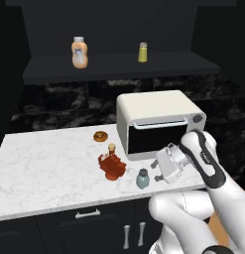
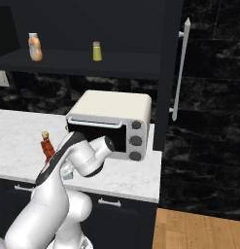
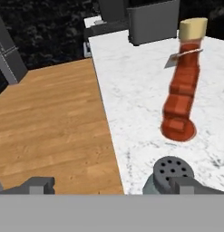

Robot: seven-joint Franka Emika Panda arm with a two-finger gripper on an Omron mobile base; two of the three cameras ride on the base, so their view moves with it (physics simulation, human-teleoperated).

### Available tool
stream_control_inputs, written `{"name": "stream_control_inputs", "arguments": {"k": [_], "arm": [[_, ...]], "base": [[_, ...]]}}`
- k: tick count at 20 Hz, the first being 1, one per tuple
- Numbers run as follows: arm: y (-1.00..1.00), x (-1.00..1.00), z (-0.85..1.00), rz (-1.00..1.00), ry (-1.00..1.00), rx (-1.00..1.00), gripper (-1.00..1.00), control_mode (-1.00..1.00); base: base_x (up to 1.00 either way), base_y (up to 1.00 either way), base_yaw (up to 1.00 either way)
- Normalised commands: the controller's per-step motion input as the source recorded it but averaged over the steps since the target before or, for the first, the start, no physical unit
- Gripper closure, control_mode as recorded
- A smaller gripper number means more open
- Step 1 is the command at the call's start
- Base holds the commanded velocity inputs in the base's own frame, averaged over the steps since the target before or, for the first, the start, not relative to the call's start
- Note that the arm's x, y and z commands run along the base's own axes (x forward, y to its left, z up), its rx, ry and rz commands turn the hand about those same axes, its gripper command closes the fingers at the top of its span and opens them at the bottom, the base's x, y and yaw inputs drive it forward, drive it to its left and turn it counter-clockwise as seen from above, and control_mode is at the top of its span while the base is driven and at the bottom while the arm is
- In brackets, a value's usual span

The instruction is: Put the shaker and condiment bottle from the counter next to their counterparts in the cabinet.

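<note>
Reaching: arm bent low over the counter's (image 1: 49,163) front edge, wrist turned sideways toward the shaker (image 1: 143,179).
Gripper (image 1: 156,171): jaws spread wide, holding nothing; one fingertip (image 3: 188,185) just beside the shaker's cap.
Shaker: near the front edge, before the toaster oven (image 1: 158,121).
Condiment bottle (image 1: 111,164): upright, close beside the shaker.
Counterparts (image 1: 80,52): well apart on the cabinet (image 1: 119,67) shelf.

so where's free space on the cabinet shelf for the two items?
Shelf: bare between squeeze bottle and yellow shaker, also right of the shaker. Counter is crowded before the toaster oven: red bottle, grey shaker, end effector.
</note>
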Motion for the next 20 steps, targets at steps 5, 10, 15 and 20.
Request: {"name": "stream_control_inputs", "arguments": {"k": [5,10,15,20], "arm": [[0.22,0.00,-0.38,0.02,0.00,0.00,-1.00,-1.00],[0.20,0.00,-0.12,0.00,-0.03,0.00,-1.00,-1.00],[0.04,0.00,0.00,-0.07,-0.09,0.00,-1.00,-1.00],[0.11,0.00,-0.15,-0.12,-0.13,0.00,-1.00,-1.00]], "base": [[0.00,0.00,0.00],[0.00,0.00,0.00],[0.00,0.00,0.00],[0.00,0.00,0.00]]}}
